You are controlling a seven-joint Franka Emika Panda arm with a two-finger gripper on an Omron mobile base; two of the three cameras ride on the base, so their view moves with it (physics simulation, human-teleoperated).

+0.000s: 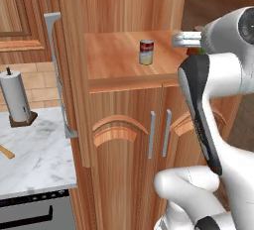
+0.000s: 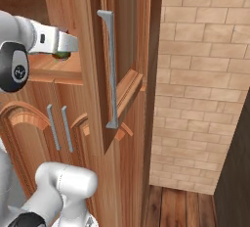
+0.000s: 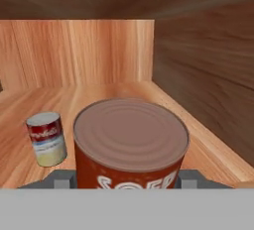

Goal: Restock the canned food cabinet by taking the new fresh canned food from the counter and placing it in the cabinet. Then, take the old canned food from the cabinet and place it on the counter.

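Observation:
In the hand view, the old canned food [image 3: 130,144], a dark red-orange can with a brownish lid, sits between my gripper's [image 3: 126,179] grey fingertips [image 3: 60,178], and the jaws are shut on it. I cannot tell whether it rests on the shelf. The new fresh canned food [image 1: 146,52], red and cream, stands upright on the cabinet [image 1: 119,65] shelf; in the hand view the new can [image 3: 46,139] is left of the held one. My gripper [image 1: 197,45] reaches into the niche's right side. A sliver of the held can [image 2: 61,54] shows under the hand. The counter [image 1: 34,159] lies lower left.
The cabinet's tall door [image 2: 122,69] stands swung open, with its grey bar handle [image 2: 111,69]; the other door's handle [image 1: 58,75] is at the left. A paper towel roll [image 1: 15,97] stands on the counter. A brick wall [image 2: 205,84] is to the right.

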